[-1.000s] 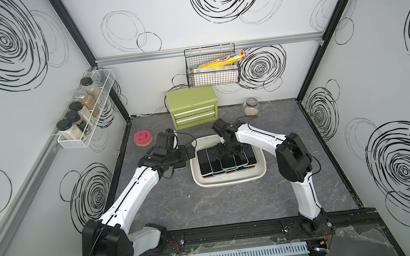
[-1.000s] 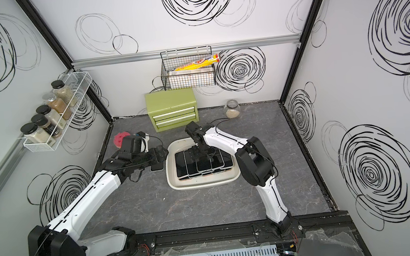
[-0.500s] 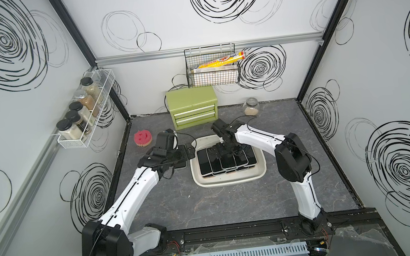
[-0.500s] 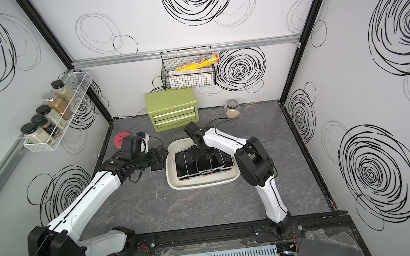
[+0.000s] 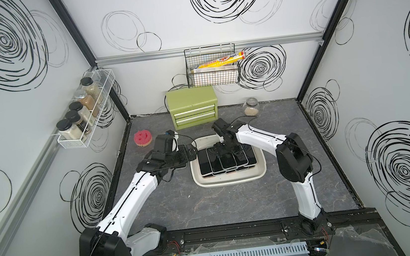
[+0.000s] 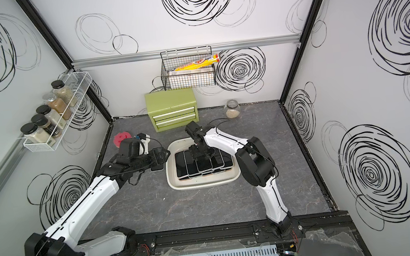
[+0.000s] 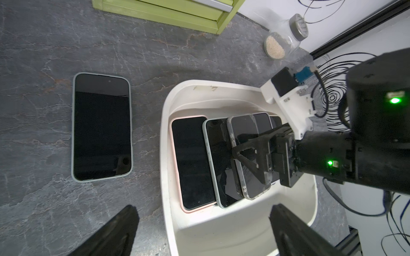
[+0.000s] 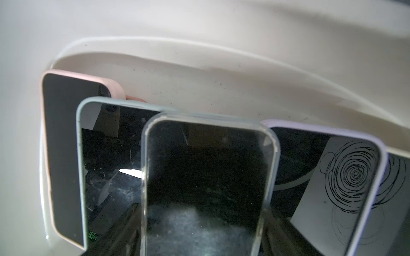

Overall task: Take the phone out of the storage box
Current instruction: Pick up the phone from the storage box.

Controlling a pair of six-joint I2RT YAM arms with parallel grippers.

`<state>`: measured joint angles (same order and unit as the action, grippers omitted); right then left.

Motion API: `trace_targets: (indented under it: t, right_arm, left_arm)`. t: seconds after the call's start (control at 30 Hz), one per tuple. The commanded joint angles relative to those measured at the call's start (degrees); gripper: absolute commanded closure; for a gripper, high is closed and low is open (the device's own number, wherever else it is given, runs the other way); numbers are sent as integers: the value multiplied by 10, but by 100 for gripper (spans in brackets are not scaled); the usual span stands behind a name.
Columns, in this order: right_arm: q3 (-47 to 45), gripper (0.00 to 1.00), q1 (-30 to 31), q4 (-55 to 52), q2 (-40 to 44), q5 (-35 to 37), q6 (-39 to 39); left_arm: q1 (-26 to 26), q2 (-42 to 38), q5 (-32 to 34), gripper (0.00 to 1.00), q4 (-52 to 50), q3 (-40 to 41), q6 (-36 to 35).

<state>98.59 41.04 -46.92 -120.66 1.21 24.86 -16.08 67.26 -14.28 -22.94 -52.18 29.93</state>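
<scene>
The white storage box (image 5: 230, 181) (image 6: 204, 184) sits mid-table and holds several overlapping dark-screened phones. On top of them lies the clear-cased phone (image 8: 206, 177) (image 7: 244, 126). My right gripper (image 8: 199, 232) (image 5: 223, 150) reaches down into the box, its two fingers pressed against this phone's long edges. My left gripper (image 7: 203, 208) (image 5: 191, 152) hovers open over the box's left rim (image 7: 168, 110) with nothing in it. Another phone (image 7: 102, 126), in a pale green case, lies flat on the table left of the box.
A green two-drawer chest (image 5: 191, 109) and a glass jar (image 5: 251, 107) stand at the back. A pink sponge (image 5: 143, 138) lies back left. A wire basket (image 5: 212, 68) and a spice rack (image 5: 85, 112) hang on the walls.
The right gripper's fingers have drawn in onto the clear-cased phone's edges. Both arms have stayed nearly where they were.
</scene>
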Motion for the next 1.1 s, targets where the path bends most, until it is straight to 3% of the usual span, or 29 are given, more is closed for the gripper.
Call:
trace_targets:
  t: [0.0,0.23,0.47,0.6,0.93,1.07]
  right_arm:
    - [1,30,1,-40,-21,-23,0]
    - [26,40,1,-59,-16,-5,-3]
    - [80,43,-2,-94,-9,-7,-6]
    - [119,45,-10,-116,-10,-22,-11]
    - [126,47,-32,-119,-3,-81,-22]
    - [130,47,-38,-124,-3,-104,-25]
  left_arm:
    - [-3,-2,-15,1,29,3,2]
    - [-3,-2,-26,1,37,7,1]
    - [-9,-26,-94,1,107,37,19]
    - [-38,-32,-121,1,155,66,35]
    - [-145,-23,-60,1,240,121,78]
    - [-162,4,-21,1,249,125,96]
